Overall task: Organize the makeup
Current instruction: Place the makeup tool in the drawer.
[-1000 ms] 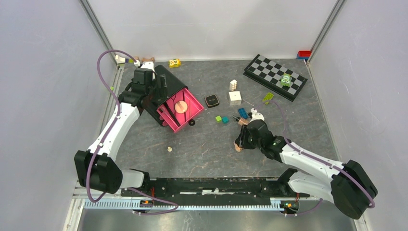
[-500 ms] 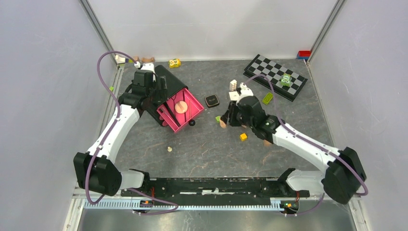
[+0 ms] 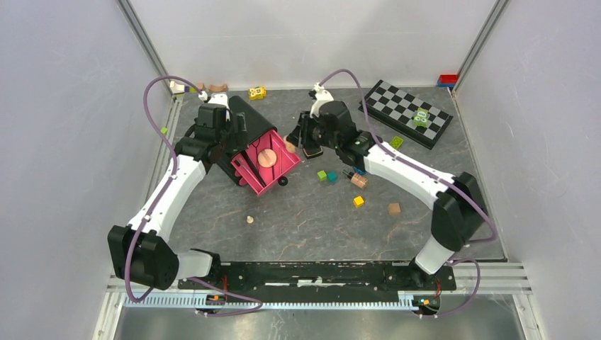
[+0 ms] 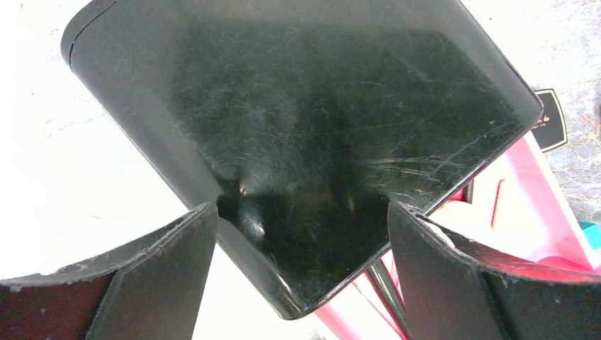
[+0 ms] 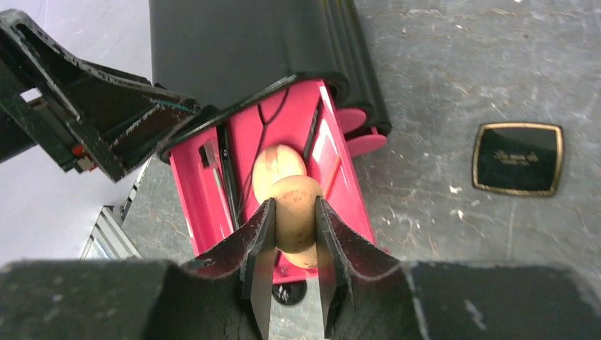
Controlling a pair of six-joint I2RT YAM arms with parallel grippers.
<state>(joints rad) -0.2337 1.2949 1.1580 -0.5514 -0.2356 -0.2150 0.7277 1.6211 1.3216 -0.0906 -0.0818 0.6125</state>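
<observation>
Right gripper is clamped on the peach sponge, held at the open pink case, in line with the round puff that lies inside; a thin black brush lies in the case left of the puff. Left gripper: fingers spread wide, black lid of the case between them; cannot tell whether they clamp it. Black compact lies flat on the table, right of the case and apart from it.

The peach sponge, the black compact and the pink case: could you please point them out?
peach sponge (image 5: 294,209), right wrist view, its rounded middle.
black compact (image 5: 519,157), right wrist view, centre of its lid.
pink case (image 5: 190,198), right wrist view, its bare left wall.
</observation>
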